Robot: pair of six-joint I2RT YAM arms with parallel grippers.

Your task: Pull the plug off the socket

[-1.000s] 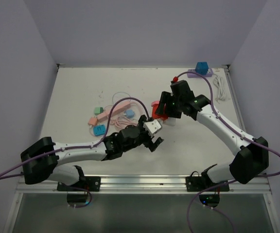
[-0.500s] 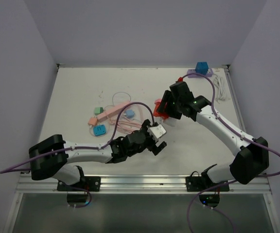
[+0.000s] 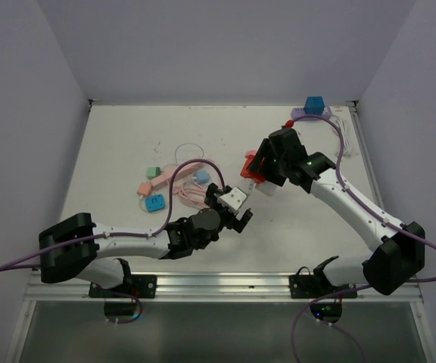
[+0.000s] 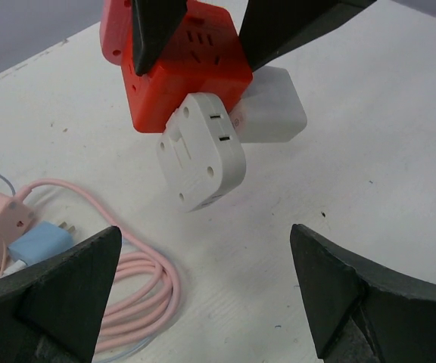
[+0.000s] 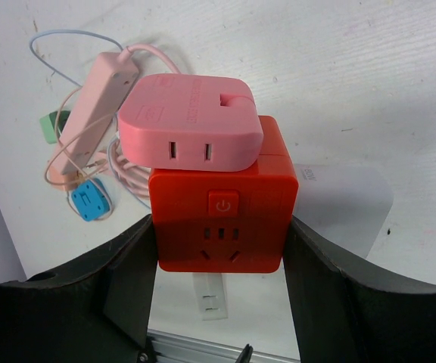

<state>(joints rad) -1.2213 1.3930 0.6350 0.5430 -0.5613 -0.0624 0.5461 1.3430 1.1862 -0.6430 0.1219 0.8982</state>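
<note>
Two arms are converging on one socket! The right gripper [image 5: 219,253] pinches the red socket [image 5: 219,223] by its sides, just right of the tabletop's [image 3: 127,136] middle. Over the last second it has nudged the block a touch toward the far right corner. The left gripper [image 4: 203,302], jaws spread wide and empty, has shifted a little right and back again. It now faces the white plug [image 4: 201,150], which is still seated in the socket and angled toward it. A pink plug [image 5: 191,125] sits on top, with a second white plug [image 4: 272,106] behind. Nothing is pulled yet. My read is that the left gripper still has to advance and close on that white plug.
</note>
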